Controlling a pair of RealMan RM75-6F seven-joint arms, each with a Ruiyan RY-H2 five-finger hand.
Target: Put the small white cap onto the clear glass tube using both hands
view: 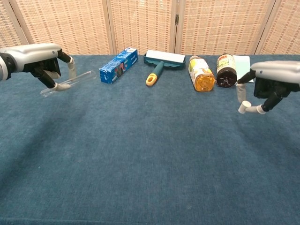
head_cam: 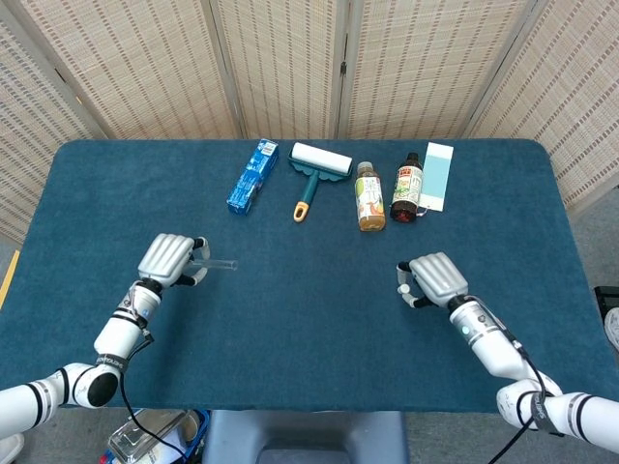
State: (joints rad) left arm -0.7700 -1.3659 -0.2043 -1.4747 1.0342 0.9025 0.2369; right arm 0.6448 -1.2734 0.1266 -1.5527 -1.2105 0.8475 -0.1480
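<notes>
My left hand (view: 35,56) is raised above the left side of the blue table (view: 150,159) and grips the clear glass tube (view: 75,79) near its middle. One end of the tube points right, toward the middle; from the head view it juts out of that hand (head_cam: 169,259) as a thin clear tube (head_cam: 221,263). On the right, my right hand (view: 274,75) hovers off the cloth and pinches the small white cap (view: 242,108) between thumb and a fingertip. The head view shows the back of this hand (head_cam: 437,278). A wide gap lies between the two hands.
Along the far edge lie a blue box (head_cam: 252,175), a teal lint roller (head_cam: 317,169), a bottle with an orange label (head_cam: 369,196), a dark-capped bottle (head_cam: 407,188) and a pale blue card (head_cam: 436,175). Woven screens stand behind the table.
</notes>
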